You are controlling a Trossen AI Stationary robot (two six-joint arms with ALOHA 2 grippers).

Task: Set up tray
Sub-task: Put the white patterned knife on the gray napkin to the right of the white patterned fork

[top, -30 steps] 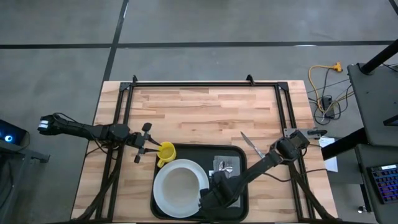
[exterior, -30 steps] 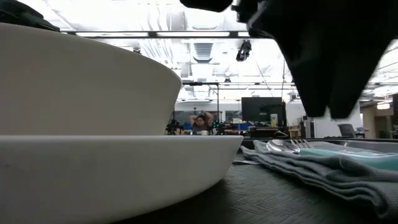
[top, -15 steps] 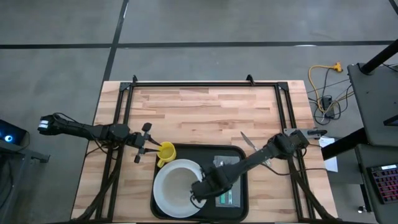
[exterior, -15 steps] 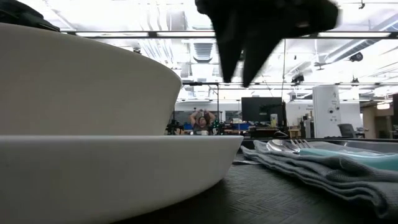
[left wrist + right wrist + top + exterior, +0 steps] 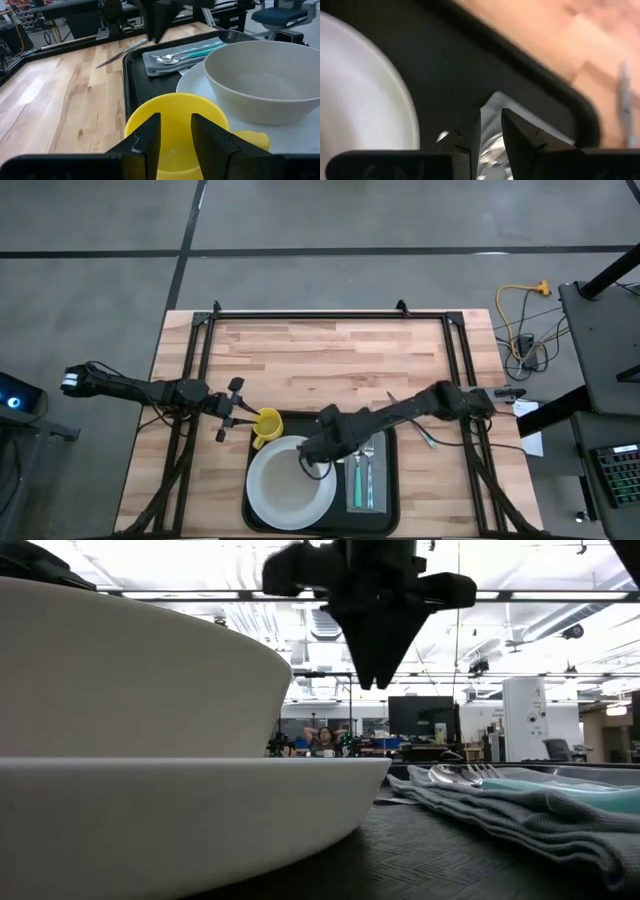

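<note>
I see my right gripper has swung from the tray's near-right corner across to the bowl's far edge, fingers nearly together and empty, uncovering the napkin with its cutlery, while the left gripper stays part open by the yellow cup at the tray's corner.

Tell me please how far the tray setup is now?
Mostly done: the tray carries a plate with a bowl, and a napkin with a fork and spoon. In hand: the left hand is empty by a yellow cup at the tray's corner; the right hand hovers empty over the tray. Left: the knife, which lies on the table.
</note>
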